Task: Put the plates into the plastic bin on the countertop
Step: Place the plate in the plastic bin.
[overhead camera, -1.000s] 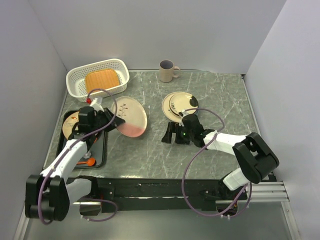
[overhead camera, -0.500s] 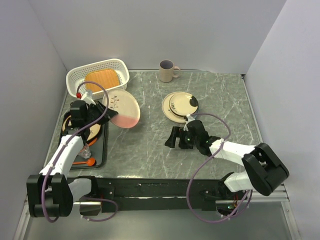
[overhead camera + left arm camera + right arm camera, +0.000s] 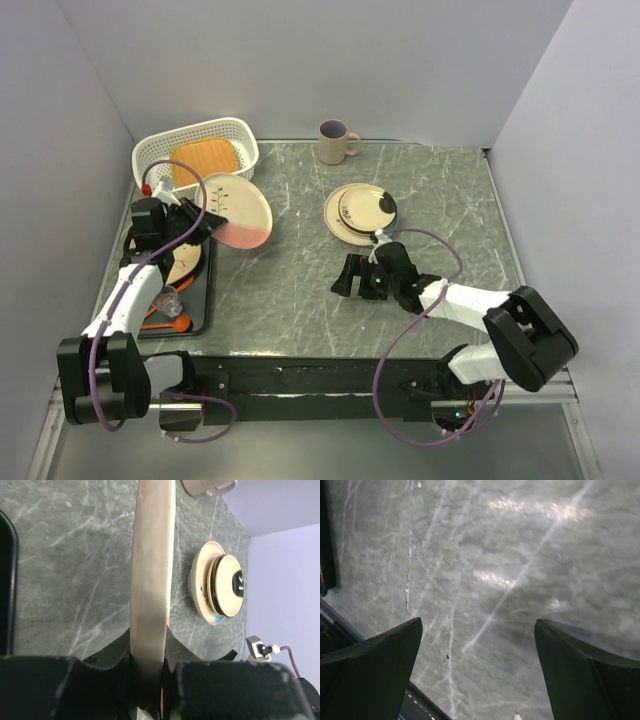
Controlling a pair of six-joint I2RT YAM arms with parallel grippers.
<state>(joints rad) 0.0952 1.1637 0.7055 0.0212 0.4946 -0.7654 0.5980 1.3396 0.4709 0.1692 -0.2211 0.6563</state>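
My left gripper (image 3: 196,222) is shut on the near rim of a half-pink plate with a twig (image 3: 238,208), which hangs tilted above the countertop (image 3: 300,300), just in front of the white plastic bin (image 3: 245,135). The left wrist view shows this plate (image 3: 152,570) edge-on, clamped in the left gripper (image 3: 150,680). A tan-orange ribbed pad (image 3: 205,160) lies inside the bin. A stack of cream plates (image 3: 360,212) sits mid-counter and also shows as the stack (image 3: 217,587). My right gripper (image 3: 348,275) stands open and empty, low over bare marble (image 3: 495,555).
A beige mug (image 3: 335,142) stands at the back centre. At the left edge lies a flat black tray (image 3: 197,310) with another plate (image 3: 185,265) and small orange items, under my left arm. White walls close in the left, back and right.
My left arm has carried the half-pink plate up and to the left, from mid-counter toward the bin. The right gripper has drawn back slightly from the plate stack and stays open.
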